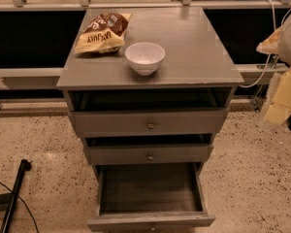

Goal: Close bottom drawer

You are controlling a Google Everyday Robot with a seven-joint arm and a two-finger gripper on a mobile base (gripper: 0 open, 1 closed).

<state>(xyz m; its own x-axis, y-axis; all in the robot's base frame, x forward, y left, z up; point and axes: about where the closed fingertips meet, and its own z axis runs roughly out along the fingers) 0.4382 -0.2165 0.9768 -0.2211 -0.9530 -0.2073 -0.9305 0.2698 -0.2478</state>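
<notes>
The bottom drawer (150, 221) of the grey cabinet (194, 47) is pulled far out toward me. Its deep plank-bottomed box (150, 188) is open and empty, and its slim front sits at the bottom edge of the view, with the knob cut off there. My gripper (282, 93) is a pale yellow and white shape at the right edge, level with the cabinet top. It is well to the right of the cabinet and touches nothing.
The top drawer (149, 123) and middle drawer (149, 154) stand slightly out. A white bowl (145, 57) and a chip bag (103, 32) sit on the cabinet top. A black pole (14, 193) lies on the floor at left. A white cable (262, 76) hangs at right.
</notes>
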